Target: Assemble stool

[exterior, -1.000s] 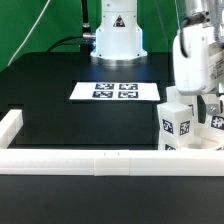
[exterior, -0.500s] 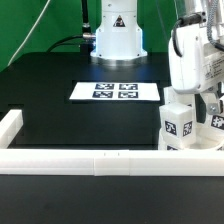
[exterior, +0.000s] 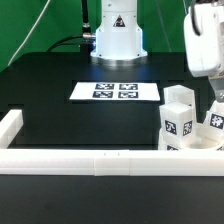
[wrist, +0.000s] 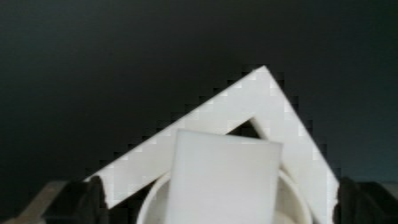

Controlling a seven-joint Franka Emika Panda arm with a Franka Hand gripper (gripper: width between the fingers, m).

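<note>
At the exterior view's right, an upright white stool leg with a square tag stands beside a second tagged leg. Both are on the low white seat, which is partly hidden behind the rail. My gripper hangs above and to the right of the upright leg, touching nothing. In the wrist view the leaning leg from the exterior view's right edge is free between my dark fingers, which are spread wide and open. Behind the leg rises a white wedge shape.
The marker board lies mid-table in front of the robot base. A long white border rail runs along the front and turns back at the exterior view's left. The table is black.
My gripper has opened and let go of the leaning leg at the exterior view's right edge. It has risen up and toward the exterior view's right. The leg stays leaning where it was.
</note>
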